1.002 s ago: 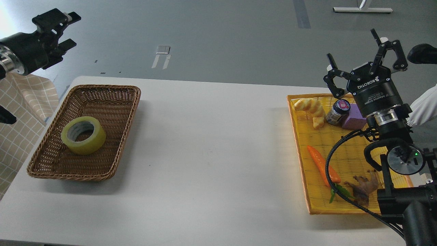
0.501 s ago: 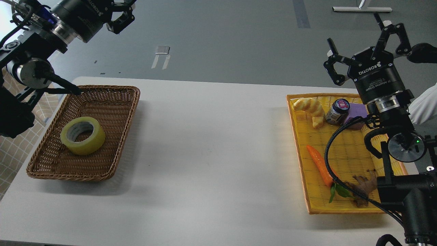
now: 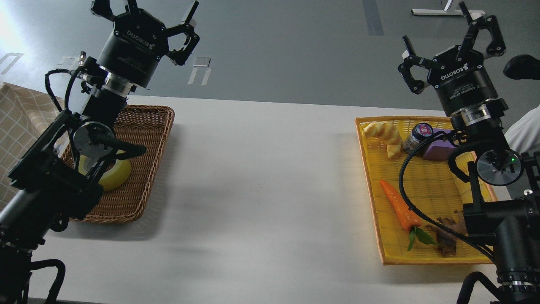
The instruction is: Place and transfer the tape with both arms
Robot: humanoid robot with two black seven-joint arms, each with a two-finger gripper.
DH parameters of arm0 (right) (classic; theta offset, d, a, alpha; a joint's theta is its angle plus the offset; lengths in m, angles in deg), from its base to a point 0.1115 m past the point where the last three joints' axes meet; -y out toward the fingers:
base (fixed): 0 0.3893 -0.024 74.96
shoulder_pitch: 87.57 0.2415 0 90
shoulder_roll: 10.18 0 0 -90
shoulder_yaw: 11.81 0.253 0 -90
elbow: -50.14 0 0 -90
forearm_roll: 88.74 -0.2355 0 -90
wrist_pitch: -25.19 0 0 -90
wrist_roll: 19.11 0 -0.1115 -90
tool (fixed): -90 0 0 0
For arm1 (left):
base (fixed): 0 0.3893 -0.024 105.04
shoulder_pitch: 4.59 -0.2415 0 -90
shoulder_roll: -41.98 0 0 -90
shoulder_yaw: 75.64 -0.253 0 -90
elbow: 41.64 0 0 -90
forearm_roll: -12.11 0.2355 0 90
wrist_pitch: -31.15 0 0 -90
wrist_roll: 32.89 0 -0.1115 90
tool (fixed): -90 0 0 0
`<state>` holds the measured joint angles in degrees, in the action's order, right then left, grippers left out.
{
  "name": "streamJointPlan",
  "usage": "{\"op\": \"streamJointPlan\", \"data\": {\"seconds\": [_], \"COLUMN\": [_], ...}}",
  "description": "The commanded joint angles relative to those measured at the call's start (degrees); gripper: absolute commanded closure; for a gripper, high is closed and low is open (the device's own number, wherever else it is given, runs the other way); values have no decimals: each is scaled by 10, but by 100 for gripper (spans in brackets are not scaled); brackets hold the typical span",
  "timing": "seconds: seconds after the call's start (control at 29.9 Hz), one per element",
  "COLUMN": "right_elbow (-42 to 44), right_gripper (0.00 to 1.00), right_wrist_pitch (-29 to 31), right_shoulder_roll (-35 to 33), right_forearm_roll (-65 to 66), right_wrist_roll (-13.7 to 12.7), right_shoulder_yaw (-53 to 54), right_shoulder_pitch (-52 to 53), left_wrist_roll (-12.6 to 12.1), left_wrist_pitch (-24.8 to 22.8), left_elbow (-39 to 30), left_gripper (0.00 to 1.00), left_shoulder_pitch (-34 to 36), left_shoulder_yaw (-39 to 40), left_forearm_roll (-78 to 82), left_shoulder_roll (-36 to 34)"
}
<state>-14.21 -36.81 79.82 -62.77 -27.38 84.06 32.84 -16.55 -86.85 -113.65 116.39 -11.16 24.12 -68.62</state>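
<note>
The yellow tape roll (image 3: 116,177) lies flat in the brown wicker basket (image 3: 147,147) at the table's left, mostly hidden behind my left arm. My left gripper (image 3: 143,10) is raised high above the basket's far edge, fingers spread open and empty, pointing away from me. My right gripper (image 3: 451,33) is raised above the far end of the yellow tray (image 3: 375,198) on the right, fingers spread open and empty.
The yellow tray holds a croissant (image 3: 384,135), a small dark jar (image 3: 417,137), a purple block (image 3: 438,147), an orange carrot (image 3: 398,204) and a brown dried item (image 3: 447,238). A checked cloth (image 3: 25,122) lies left of the basket. The white table (image 3: 261,181) lies between basket and tray.
My left arm has swung in from the far left to over the basket, now covering most of the tape. My right gripper has risen slightly. The tape has not moved.
</note>
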Motion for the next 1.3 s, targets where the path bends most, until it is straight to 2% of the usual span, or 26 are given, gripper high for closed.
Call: {"op": "streamJointPlan", "data": {"seconds": [0.0,0.27,0.43,0.53,1.27], "right_elbow": [19,20,17,18,16], "right_gripper": [0,0,0,0,0], "right_wrist_pitch": [0,0,0,0,0], "right_shoulder_roll": [0,0,0,0,0], "right_forearm_roll": [3,7,7,7,7], "right_wrist_roll": [0,1,3,5,8], "right_shoulder_yaw": [-1,-2,-3,-3,-1], "right_shoulder_pitch": [14,16,16,15,14], "left_wrist_roll": [-1,-2,1,8,0], "left_wrist_pitch": [0,0,0,0,0], "left_elbow": [3,19,56,49,56], "left_gripper": [2,2,2,2,2], "left_shoulder_pitch": [-7,12,37,37,34], "left_shoulder_yaw": [-1,-8,-6,0,-8], "left_forearm_roll": [0,10,9,7,15], "left_shoulder_roll": [26,34,35,38,53]}}
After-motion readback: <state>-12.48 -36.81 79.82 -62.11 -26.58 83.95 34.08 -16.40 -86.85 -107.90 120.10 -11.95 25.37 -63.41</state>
